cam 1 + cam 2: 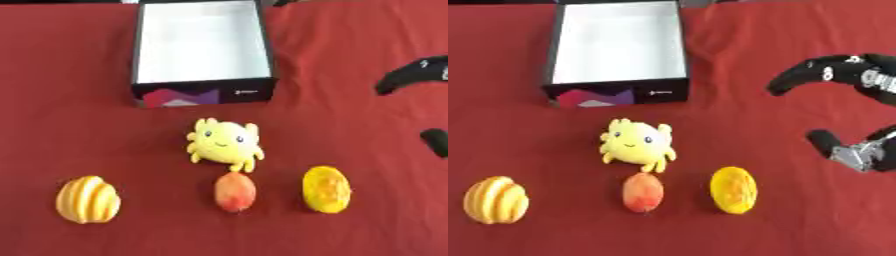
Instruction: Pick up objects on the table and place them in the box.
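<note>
Nearest the camera in the left eye view, three items sit in a row on the red tablecloth (79,125): a striped yellow shell-shaped toy (87,199) at the left, a peach-coloured fruit (235,192) in the middle, and a yellow-orange fruit (326,189) to its right. Just behind the peach-coloured fruit and touching or nearly touching it lies a yellow plush crab (225,142). Further back stands the box (203,94), white inside and holding nothing visible. Only dark finger parts of the right hand show at this view's right edge.

In the right eye view the right hand (866,150) is more fully seen. It hovers over the cloth, grasping nothing, with one curved finger arched high above and a second tip lower, a wide gap between them. The left hand appears in neither view.

Risk assessment: the crab and the peach-coloured fruit are packed close, so a reach for either could nudge the other; the rounded fruits would probably roll if clipped by a fingertip.

Position: the yellow-orange fruit is the item nearest the hand, lying to the hand's left and slightly nearer the camera, clearly apart from it. The box lies well beyond, a little left of centre.
</note>
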Available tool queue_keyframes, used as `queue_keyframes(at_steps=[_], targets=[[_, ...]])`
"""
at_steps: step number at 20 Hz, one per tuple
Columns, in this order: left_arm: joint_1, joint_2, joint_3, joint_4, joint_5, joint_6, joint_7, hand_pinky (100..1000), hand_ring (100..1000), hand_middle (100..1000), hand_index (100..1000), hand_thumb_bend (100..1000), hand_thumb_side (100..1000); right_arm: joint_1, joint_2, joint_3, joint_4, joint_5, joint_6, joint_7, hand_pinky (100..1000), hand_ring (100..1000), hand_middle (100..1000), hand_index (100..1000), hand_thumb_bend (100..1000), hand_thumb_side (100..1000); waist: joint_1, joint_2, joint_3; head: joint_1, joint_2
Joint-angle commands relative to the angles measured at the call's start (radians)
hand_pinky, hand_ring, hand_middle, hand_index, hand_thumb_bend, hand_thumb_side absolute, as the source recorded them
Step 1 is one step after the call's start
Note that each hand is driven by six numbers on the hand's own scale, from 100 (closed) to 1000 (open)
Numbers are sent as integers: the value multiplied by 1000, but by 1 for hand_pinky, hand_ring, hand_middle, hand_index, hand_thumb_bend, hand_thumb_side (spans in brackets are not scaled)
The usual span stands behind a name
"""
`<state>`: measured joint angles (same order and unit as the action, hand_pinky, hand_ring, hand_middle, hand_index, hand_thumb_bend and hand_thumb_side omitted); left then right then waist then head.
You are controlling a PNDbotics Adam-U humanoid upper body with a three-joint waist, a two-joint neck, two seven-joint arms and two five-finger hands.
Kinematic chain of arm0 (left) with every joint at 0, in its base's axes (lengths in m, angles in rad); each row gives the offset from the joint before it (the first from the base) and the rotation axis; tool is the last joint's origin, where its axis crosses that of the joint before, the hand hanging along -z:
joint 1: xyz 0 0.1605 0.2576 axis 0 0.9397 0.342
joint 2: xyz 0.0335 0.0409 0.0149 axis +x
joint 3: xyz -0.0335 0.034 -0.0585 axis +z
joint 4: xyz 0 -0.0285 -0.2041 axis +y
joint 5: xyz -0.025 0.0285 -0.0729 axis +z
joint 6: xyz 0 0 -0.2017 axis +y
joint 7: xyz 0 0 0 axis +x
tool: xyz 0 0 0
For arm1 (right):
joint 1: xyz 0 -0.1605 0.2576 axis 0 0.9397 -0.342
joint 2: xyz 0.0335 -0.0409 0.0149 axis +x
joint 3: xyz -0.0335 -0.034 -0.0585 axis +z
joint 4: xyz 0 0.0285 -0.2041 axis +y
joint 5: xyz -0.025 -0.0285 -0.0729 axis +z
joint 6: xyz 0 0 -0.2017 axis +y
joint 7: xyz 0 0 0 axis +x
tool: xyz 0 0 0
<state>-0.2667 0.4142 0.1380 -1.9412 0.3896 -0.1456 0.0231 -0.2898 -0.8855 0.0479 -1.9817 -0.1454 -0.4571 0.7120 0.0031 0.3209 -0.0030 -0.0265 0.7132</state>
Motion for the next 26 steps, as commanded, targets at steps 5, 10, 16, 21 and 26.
queue_keyframes(at_steps=[5, 10, 16, 21, 26], targets=[[-6, 31, -4, -6, -3, 0, -8, 827, 767, 677, 777, 100, 673, -8, -11, 62, -18, 189, -86, 39, 943, 835, 825, 907, 100, 302, -16, -44, 4, -12, 6], [-4, 32, -6, -6, -3, 0, -12, 827, 767, 678, 777, 100, 673, -23, 5, 104, -18, 332, -127, 35, 928, 828, 821, 905, 100, 315, -17, -46, 4, -14, 9], [-5, 32, -8, -5, -2, 1, -14, 827, 768, 679, 777, 100, 673, -41, 29, 153, -18, 397, -126, 81, 930, 830, 821, 910, 100, 342, -18, -46, 7, -21, 11], [-6, 32, -10, -5, -2, 3, -18, 827, 769, 679, 777, 100, 675, -36, 45, 186, -11, 428, -118, 152, 951, 840, 831, 928, 100, 429, -18, -43, 9, -23, 14], [-5, 33, -12, -4, -3, 3, -23, 828, 769, 680, 777, 100, 677, -35, 52, 202, 5, 394, -103, 192, 977, 841, 834, 939, 197, 506, -17, -43, 8, -26, 16]])
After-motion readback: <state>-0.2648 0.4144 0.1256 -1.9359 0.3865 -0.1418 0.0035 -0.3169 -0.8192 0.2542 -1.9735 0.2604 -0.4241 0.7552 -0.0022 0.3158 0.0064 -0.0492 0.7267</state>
